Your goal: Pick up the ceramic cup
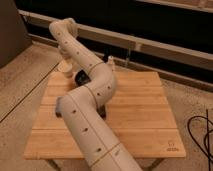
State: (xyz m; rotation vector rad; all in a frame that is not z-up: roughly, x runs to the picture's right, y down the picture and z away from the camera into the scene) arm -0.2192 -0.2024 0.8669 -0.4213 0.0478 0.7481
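Note:
The ceramic cup (65, 69) is a small cream-beige cylinder raised above the far left corner of the wooden table (145, 115). My arm rises from the bottom of the view, curls over the table and bends down at the far left. My gripper (65, 56) hangs right above the cup, at or very near its rim. The arm's end hides the grip itself.
A dark round bowl (81, 79) sits just right of the cup, partly behind the arm. A slim pale bottle-like object (110, 64) stands at the table's far edge. A grey object (59, 108) lies left of the arm. A black cable (202, 132) lies on the floor at right.

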